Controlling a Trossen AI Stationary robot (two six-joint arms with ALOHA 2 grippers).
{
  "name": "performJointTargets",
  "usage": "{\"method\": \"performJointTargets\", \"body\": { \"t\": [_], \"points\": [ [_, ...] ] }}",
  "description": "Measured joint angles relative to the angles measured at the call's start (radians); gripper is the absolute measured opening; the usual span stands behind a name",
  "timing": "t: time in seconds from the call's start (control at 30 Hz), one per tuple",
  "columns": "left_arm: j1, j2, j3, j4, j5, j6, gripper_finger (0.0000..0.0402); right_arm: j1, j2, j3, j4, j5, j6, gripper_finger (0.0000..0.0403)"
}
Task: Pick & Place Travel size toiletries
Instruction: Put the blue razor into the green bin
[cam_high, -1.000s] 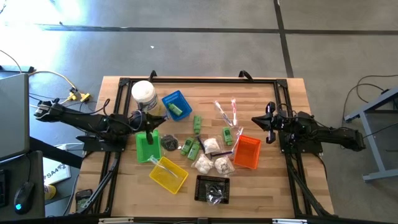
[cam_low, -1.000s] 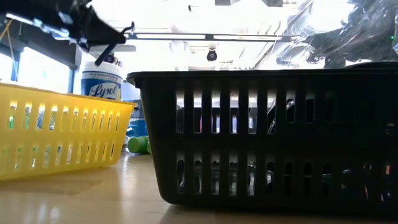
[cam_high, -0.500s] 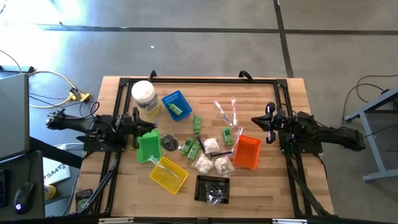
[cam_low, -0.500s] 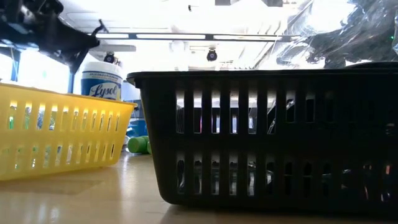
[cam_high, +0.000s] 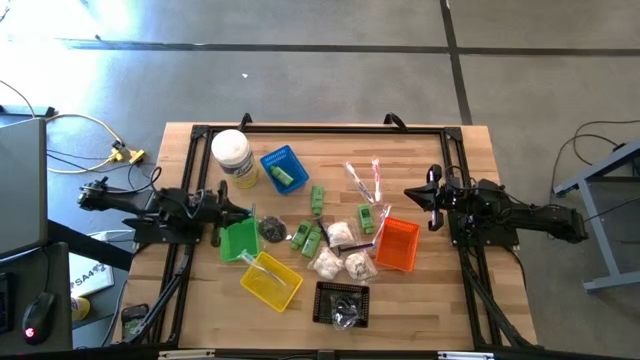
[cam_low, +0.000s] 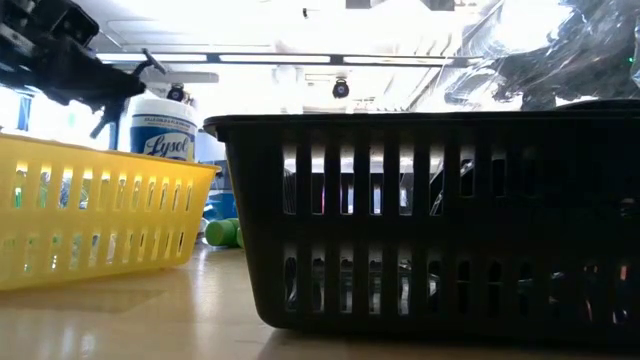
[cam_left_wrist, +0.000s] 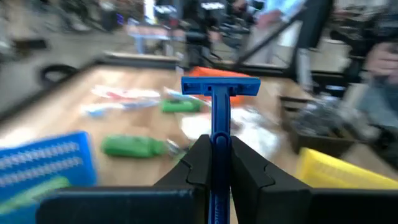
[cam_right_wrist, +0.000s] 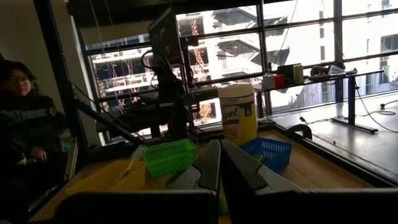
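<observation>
My left gripper (cam_left_wrist: 213, 163) has its jaws clamped on a blue razor (cam_left_wrist: 219, 99) near the green basket (cam_high: 238, 240); right gripper (cam_high: 412, 207) shut, idle. Most toiletries (cam_high: 330, 245) remain loose mid-worktop.

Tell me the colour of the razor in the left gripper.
Blue: the razor held by the left gripper shows best in the left wrist view.

— Table's left side? 
— Jar (cam_high: 231, 152) at the back, one basket (cam_high: 283, 168) just right of it, another basket (cam_high: 238, 238) nearer.
— Front? 
— Third basket (cam_high: 341, 303), packets (cam_high: 342, 264) just behind.
</observation>
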Motion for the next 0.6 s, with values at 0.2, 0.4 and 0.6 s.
{"method": "performJointTargets", "body": {
  "t": [0.2,0.4,0.6],
  "points": [
    [0.000,0.001,0.008,-0.103,0.021,-0.135,0.0033,0.000,0.000,0.000,-0.002,-0.004,0.000,0.0004],
    [0.000,0.043,0.007,-0.138,0.021,-0.173,0.0027,0.000,0.000,0.000,-0.002,-0.004,0.000,0.0004],
    [0.000,0.135,0.014,-0.190,0.020,-0.237,0.0027,0.000,0.000,0.000,-0.008,-0.004,0.004,0.0004]
  ]
}}
